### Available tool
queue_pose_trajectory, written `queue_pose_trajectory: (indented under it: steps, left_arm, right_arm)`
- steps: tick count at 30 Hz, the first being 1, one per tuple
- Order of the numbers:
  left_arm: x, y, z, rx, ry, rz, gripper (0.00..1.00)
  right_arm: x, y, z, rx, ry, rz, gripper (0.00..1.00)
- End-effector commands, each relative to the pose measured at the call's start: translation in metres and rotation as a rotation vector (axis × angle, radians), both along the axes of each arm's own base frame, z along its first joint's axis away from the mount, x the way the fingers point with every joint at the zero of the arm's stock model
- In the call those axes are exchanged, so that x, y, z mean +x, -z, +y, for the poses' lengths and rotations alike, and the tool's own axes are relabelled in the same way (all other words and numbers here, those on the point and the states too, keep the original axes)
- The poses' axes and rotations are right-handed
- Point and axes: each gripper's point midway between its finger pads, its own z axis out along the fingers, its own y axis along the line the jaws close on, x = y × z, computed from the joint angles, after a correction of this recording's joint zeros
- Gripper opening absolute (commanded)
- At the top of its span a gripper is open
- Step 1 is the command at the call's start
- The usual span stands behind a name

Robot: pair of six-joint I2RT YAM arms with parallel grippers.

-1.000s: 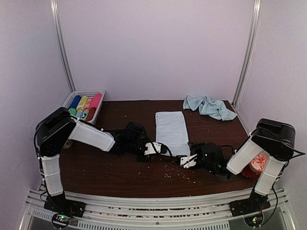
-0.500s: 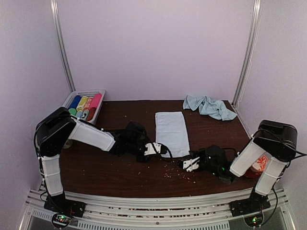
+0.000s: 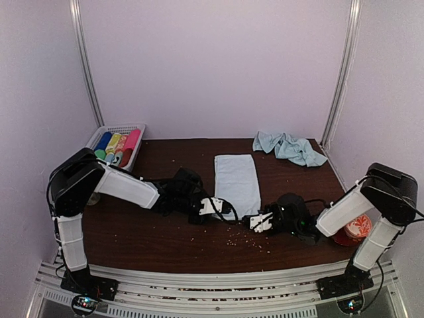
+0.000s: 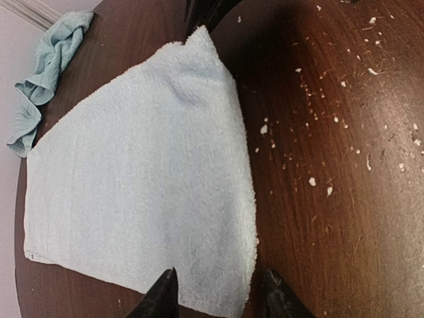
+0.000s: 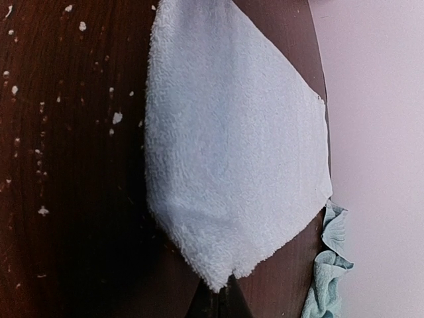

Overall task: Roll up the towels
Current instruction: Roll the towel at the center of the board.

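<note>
The left gripper [image 4: 218,301] is low at the near left corner of the flat pale light-blue cloth towel [image 3: 236,179]. Its two dark fingers [image 4: 162,298] are spread apart, with the towel's near edge lying between them and nothing pinched. The right gripper [image 5: 218,306] is at the near right corner of that same towel, and its fingers have closed on the very tip of the corner. In the left wrist view this corner is drawn up into a small peak [image 4: 199,36].

In the top view the two grippers [image 3: 222,205] [image 3: 255,222] sit low over the dark brown wooden worktop [image 3: 165,232], one at each near corner, with both arms reaching inward.

The flat towel lies spread as a rectangle in the middle of the worktop, its long sides running away from the arms. The second towel, a crumpled pale light-blue cloth [image 3: 288,147], is heaped at the far right corner, well apart from the flat one.

Pale crumbs [image 3: 242,240] are scattered on the wood near the flat towel's near edge. A white plastic basket [image 3: 99,136] stands at the far left, holding blue, yellow, pink, green and red cloth rolls [image 3: 118,147].
</note>
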Motion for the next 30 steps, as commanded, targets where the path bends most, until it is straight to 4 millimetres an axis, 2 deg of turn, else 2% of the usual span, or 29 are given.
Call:
queue_pose_trajectory:
  steps: [1, 6, 14, 15, 19, 25, 30]
  left_arm:
    - [0.0, 0.003, -0.004, 0.031, 0.017, -0.038, 0.44]
    - [-0.001, 0.014, -0.001, 0.081, 0.023, -0.057, 0.43]
    - [-0.008, 0.023, 0.001, 0.127, 0.04, -0.068, 0.38]
    - [-0.009, 0.025, 0.001, 0.135, 0.04, -0.069, 0.35]
    - [-0.013, 0.03, 0.001, 0.16, 0.036, -0.064, 0.14]
    - [-0.028, 0.019, -0.003, 0.131, 0.031, -0.041, 0.0]
    - [-0.044, 0.004, -0.004, 0.11, 0.035, -0.004, 0.0]
  right_arm:
    - [0.002, -0.003, -0.001, 0.033, 0.018, 0.06, 0.0]
    - [0.001, -0.001, -0.001, 0.036, 0.011, 0.099, 0.0]
    - [-0.005, -0.01, -0.005, 0.084, -0.024, 0.23, 0.0]
    - [-0.008, -0.009, -0.006, 0.081, -0.034, 0.242, 0.0]
    - [-0.021, -0.007, -0.005, 0.072, -0.082, 0.3, 0.0]
    - [-0.032, -0.007, -0.004, 0.071, -0.104, 0.367, 0.0]
    - [-0.046, -0.017, -0.003, 0.1, -0.132, 0.411, 0.0]
